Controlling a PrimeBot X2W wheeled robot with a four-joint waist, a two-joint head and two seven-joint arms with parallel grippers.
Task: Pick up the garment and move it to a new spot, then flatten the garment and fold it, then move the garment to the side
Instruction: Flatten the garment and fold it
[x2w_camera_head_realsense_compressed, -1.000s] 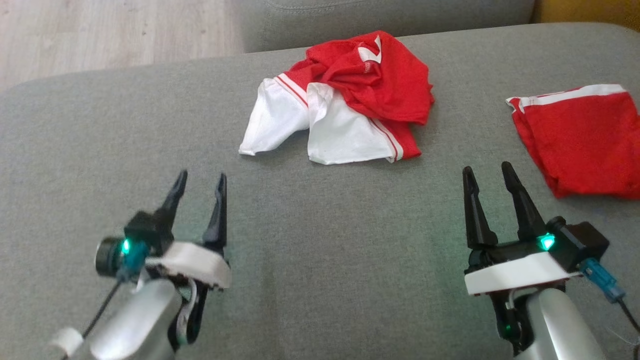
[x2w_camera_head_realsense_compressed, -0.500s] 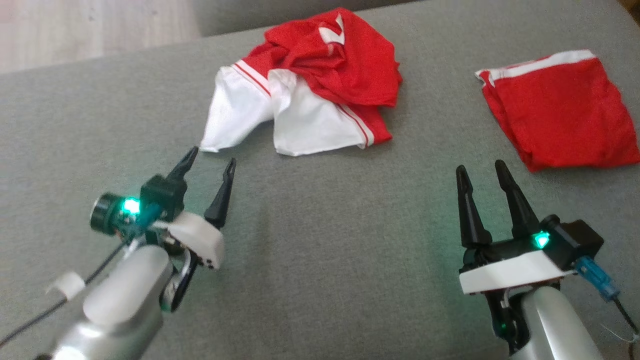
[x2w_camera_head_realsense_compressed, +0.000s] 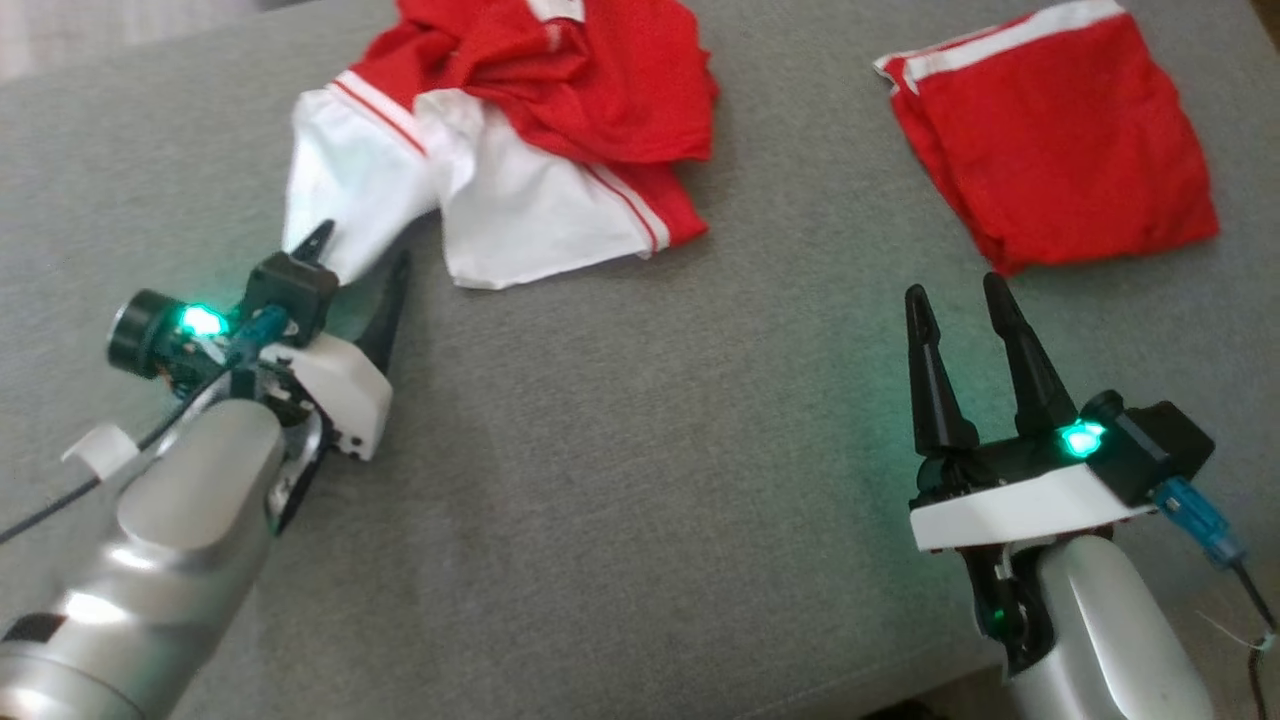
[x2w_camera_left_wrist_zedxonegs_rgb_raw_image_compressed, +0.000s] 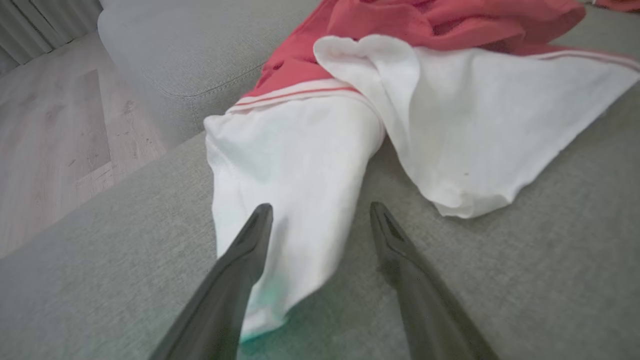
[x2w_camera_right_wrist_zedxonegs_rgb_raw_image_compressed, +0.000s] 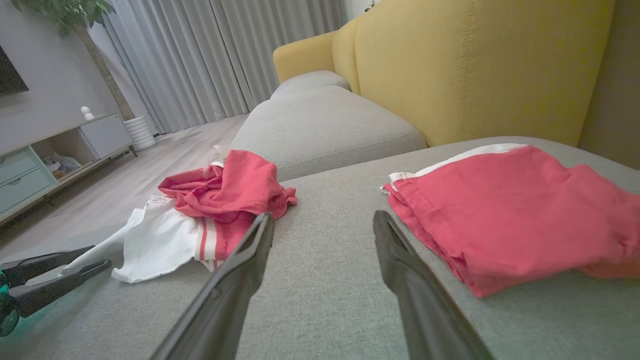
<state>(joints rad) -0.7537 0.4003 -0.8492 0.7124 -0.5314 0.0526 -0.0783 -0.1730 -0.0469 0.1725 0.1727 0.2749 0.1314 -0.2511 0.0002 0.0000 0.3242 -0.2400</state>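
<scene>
Crumpled garment: red body, white sleeves, thin red-white stripes at the seams. Folded garment, right: red, white band on far edge. Sofa cushion grey, backrest mustard yellow. Left gripper, right gripper: black fingers, green lights.

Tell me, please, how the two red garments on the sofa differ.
The crumpled garment lies bunched up; the folded garment lies flat. The crumpled garment shows large white panels; the folded garment has just a white edge band. Both are red, on the grey sofa.
</scene>
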